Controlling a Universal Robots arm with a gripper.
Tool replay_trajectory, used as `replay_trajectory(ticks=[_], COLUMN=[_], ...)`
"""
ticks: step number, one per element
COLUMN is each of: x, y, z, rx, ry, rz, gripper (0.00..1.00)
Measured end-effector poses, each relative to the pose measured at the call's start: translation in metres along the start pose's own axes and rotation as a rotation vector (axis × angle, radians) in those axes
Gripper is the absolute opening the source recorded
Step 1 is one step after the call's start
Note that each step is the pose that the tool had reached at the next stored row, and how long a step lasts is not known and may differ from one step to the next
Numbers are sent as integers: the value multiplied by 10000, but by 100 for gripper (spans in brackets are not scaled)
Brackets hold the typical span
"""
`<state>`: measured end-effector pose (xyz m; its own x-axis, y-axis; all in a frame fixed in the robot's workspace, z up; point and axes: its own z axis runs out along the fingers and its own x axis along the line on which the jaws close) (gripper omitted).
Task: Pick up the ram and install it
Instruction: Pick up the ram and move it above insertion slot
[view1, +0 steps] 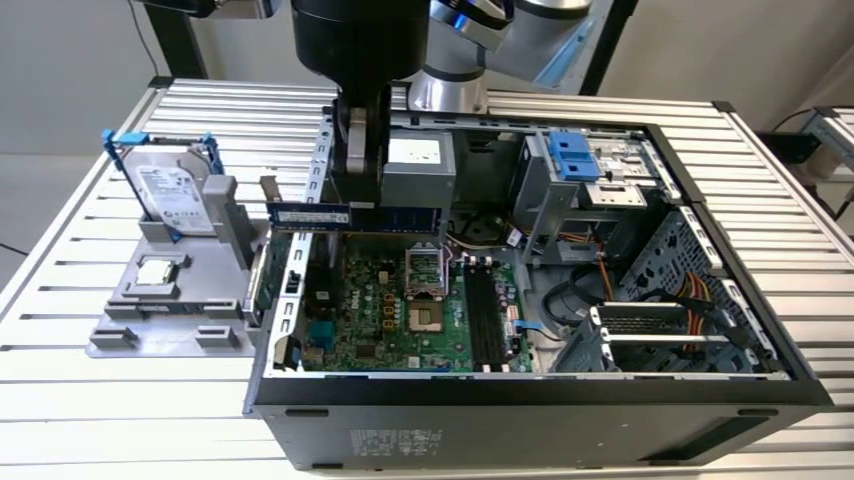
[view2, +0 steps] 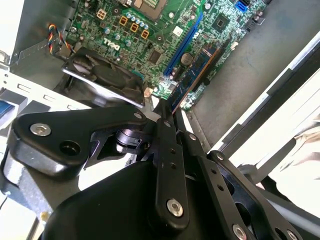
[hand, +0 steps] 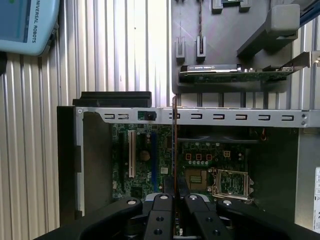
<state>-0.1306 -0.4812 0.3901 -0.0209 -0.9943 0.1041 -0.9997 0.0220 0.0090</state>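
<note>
The ram (view1: 350, 216) is a long dark-blue stick with a white label. It hangs level above the far left part of the open computer case (view1: 534, 395). My gripper (view1: 352, 203) comes straight down from above and is shut on the stick's upper edge. In the first wrist view the ram (hand: 174, 145) is edge-on, a thin line running out from my fingertips (hand: 165, 200) across the case rim. In the second wrist view the ram (view2: 197, 70) reaches out over the green motherboard (view2: 150, 30). The board's black memory slots (view1: 483, 318) lie lower and toward the exterior view's right.
A grey fixture (view1: 160, 320) left of the case holds a silver hard drive in a blue frame (view1: 174, 195), a processor chip (view1: 158, 272) and a green card with a metal bracket (hand: 235, 74). The case holds a blue-latched drive cage (view1: 574, 160) and cable bundles (view1: 681, 290).
</note>
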Motion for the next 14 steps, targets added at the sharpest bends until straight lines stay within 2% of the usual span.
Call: replay_trajectory(ticks=[14], x=[0], y=[-1], z=[0], rx=[0], ry=[1], rz=[0], gripper=[0])
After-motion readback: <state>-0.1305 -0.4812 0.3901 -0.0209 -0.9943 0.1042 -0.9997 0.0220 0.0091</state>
